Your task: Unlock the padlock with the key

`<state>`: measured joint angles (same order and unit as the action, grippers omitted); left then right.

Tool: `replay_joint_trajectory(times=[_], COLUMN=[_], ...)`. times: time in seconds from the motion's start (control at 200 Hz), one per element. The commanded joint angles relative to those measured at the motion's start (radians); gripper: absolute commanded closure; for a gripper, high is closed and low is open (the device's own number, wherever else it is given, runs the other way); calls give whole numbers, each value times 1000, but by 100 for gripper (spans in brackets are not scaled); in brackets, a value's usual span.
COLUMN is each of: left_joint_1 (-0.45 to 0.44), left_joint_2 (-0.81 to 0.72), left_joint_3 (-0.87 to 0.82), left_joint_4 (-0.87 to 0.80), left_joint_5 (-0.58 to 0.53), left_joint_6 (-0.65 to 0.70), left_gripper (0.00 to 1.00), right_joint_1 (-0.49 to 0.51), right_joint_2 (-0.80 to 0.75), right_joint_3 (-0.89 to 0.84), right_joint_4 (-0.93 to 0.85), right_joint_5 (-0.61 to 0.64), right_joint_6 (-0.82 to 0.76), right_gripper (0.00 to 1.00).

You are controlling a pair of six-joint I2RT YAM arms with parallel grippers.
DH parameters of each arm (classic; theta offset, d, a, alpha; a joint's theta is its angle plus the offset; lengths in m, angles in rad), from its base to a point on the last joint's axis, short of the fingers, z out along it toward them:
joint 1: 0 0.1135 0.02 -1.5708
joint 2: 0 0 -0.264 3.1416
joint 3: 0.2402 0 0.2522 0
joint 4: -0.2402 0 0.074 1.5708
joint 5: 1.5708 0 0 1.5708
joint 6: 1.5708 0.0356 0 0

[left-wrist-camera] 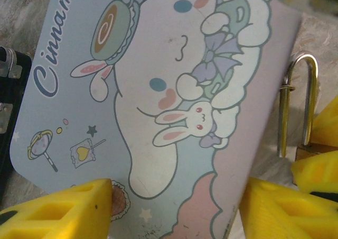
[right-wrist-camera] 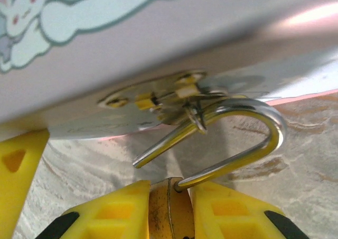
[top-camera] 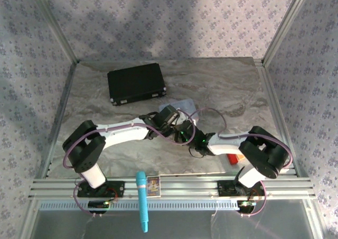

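Only readable writing around: blue cursive on the lid of the pale blue tin (left-wrist-camera: 158, 91), starting "Cinna" and running off the frame edge. Printed next to a white long-eared cartoon character, a little bunny and a swirly cup. Couldn't read anything on the padlock (right-wrist-camera: 168, 215), too blurry up close.

Right end effector (right-wrist-camera: 170, 189) clamped on the padlock's brass body, with a yellow finger (right-wrist-camera: 113, 212) tight against each side. Hanging off the tin mid-surface, with the shackle (right-wrist-camera: 253, 138) hooked through a small ring on the tin's hasp (right-wrist-camera: 158, 96). Looks popped too, with one shackle leg in the body and the other ending free in the air.

Left end effector (left-wrist-camera: 179, 183) spread wide, straddling one end of the tin. Can't tell if it's pressing on it or just sitting around it.

Room-wise, pretty crowded in the middle of the marbled surface (top-camera: 232, 85), with both arms bunched at the tin. Black case (top-camera: 136, 83) far left, apart from the tin. Red-and-orange block (top-camera: 232, 158) near right, tucked by the right arm. Plenty of bare surface far right and near left. Turquoise stick-shaped tool (top-camera: 141, 199) and a small card (top-camera: 153, 186) lying on the rails at the near edge.
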<state>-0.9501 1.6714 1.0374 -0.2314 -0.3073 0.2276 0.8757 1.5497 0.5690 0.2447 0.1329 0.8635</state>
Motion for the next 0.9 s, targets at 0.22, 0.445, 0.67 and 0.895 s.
replay_joint_trajectory(times=[0.22,0.445,0.67,0.895], left_joint_1=[-7,-24,-27,-34], left_joint_2=[36,42,36,38], left_joint_3=[-30,-34,-50,-53], left_joint_4=[-27,-37,-28,-19], left_joint_5=[-6,-44,-58,-61], left_joint_6=[-15,-10,-24,-31], left_gripper=[40,40,40,40], right_joint_1=[-73,-120,-171,-235], right_joint_2=[-12,-43,-100,-60], right_joint_3=[-76,-93,-116,-166], right_joint_4=[14,53,3,76], right_joint_5=[-15,-66,-102,-198], right_joint_6=[46,37,17,50], right_gripper=[79,80,79,81])
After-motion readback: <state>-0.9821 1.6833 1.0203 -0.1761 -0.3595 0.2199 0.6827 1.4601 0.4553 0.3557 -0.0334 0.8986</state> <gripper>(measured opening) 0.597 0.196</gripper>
